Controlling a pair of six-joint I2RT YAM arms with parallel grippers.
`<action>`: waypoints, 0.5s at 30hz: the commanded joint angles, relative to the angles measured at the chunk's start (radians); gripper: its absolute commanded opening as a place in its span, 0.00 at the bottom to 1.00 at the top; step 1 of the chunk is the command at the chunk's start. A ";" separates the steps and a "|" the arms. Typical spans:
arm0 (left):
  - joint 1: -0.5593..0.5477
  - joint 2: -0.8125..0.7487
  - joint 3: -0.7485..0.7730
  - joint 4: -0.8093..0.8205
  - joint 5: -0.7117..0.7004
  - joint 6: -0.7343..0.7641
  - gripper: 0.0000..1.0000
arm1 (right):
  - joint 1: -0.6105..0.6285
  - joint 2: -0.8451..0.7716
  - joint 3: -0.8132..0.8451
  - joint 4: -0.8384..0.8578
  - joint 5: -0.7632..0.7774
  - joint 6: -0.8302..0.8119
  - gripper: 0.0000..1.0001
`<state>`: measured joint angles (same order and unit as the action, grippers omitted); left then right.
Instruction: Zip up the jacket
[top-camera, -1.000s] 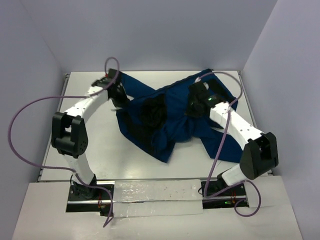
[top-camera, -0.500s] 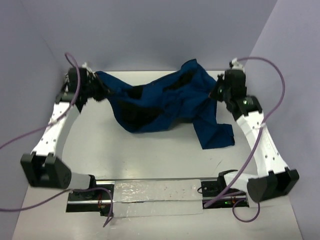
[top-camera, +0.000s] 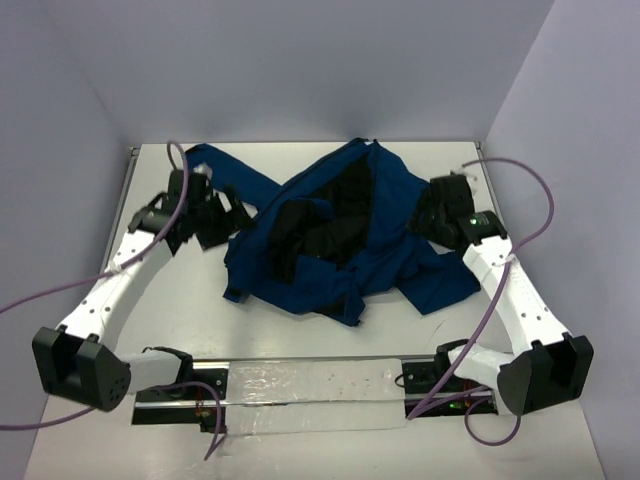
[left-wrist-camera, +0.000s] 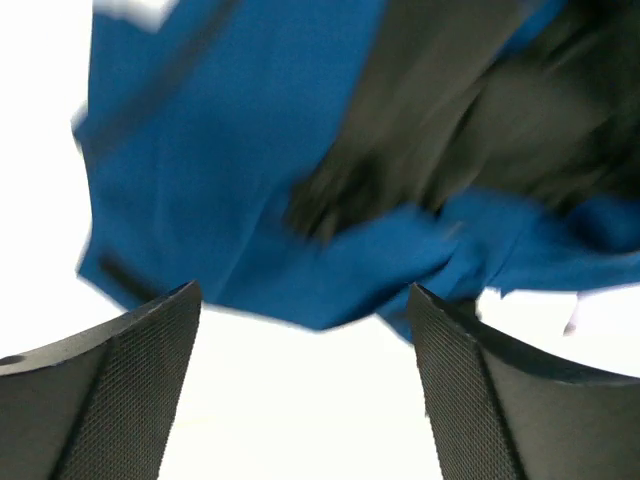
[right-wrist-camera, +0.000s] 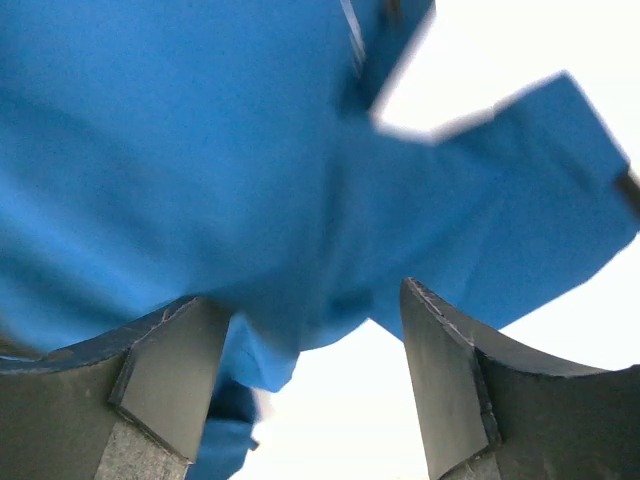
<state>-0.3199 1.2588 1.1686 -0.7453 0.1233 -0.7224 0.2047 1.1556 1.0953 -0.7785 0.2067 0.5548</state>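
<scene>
White table (top-camera: 300, 335) holds the jacket (top-camera: 320, 240) in a messy heap between your left claw (top-camera: 222, 213) and right claw (top-camera: 430, 206), both open and empty, so you cannot zip it yet.

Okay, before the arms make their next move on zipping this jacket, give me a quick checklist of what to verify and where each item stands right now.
1. Left gripper open, nothing clamped: ok.
2. Right gripper open, nothing clamped: ok.
3. Jacket lying on the table, within both arms' side of the scene: ok.
4. Jacket spread flat with front edges lined up: not ok; it is crumpled, with black lining showing.
5. Zipper located: cannot tell; no view shows it clearly.
</scene>
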 joint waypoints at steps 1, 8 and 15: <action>0.002 0.186 0.261 0.067 -0.112 0.119 0.87 | 0.002 0.102 0.199 0.090 0.039 -0.053 0.77; 0.003 0.701 0.693 0.064 -0.031 0.154 0.90 | 0.025 0.341 0.472 0.069 0.021 -0.127 0.87; -0.006 1.048 1.120 -0.007 0.021 0.179 0.99 | 0.025 0.592 0.702 0.024 -0.018 -0.147 0.90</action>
<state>-0.3187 2.2003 2.0780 -0.6929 0.0972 -0.5839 0.2232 1.6451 1.6711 -0.7262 0.2060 0.4392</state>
